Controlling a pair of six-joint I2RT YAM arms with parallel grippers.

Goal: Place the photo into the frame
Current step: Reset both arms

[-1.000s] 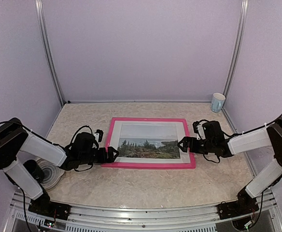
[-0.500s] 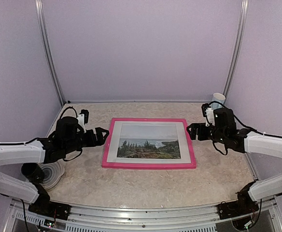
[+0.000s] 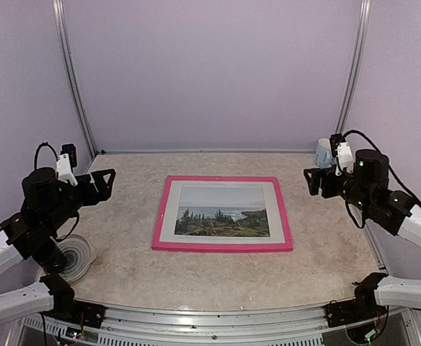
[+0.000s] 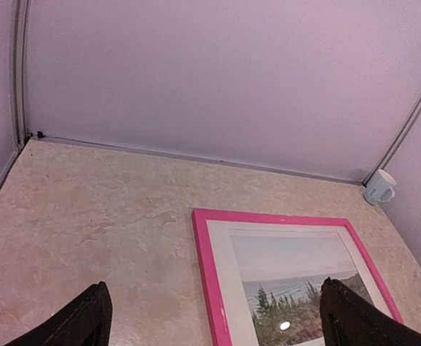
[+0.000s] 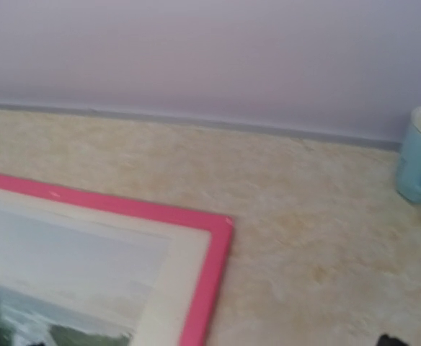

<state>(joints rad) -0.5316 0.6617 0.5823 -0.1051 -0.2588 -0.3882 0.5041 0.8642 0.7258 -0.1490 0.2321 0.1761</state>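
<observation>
Both grippers (image 3: 104,184) (image 3: 313,182) back; frame (image 3: 221,246) lengthwise left-right

Bench (image 3: 218,277) open to me all round the frame (image 3: 222,246). Mug (image 3: 325,153) blocks the back-right corner; white round object (image 3: 79,254) sits at near-left edge.

Holding the left gripper (image 3: 104,184) aloft, well left of the frame (image 3: 222,246), jaws spread wide on nothing and aimed toward it; holding the right gripper (image 3: 313,182) aloft, well right of the frame, jaws equally wide, empty, pointed inward
</observation>
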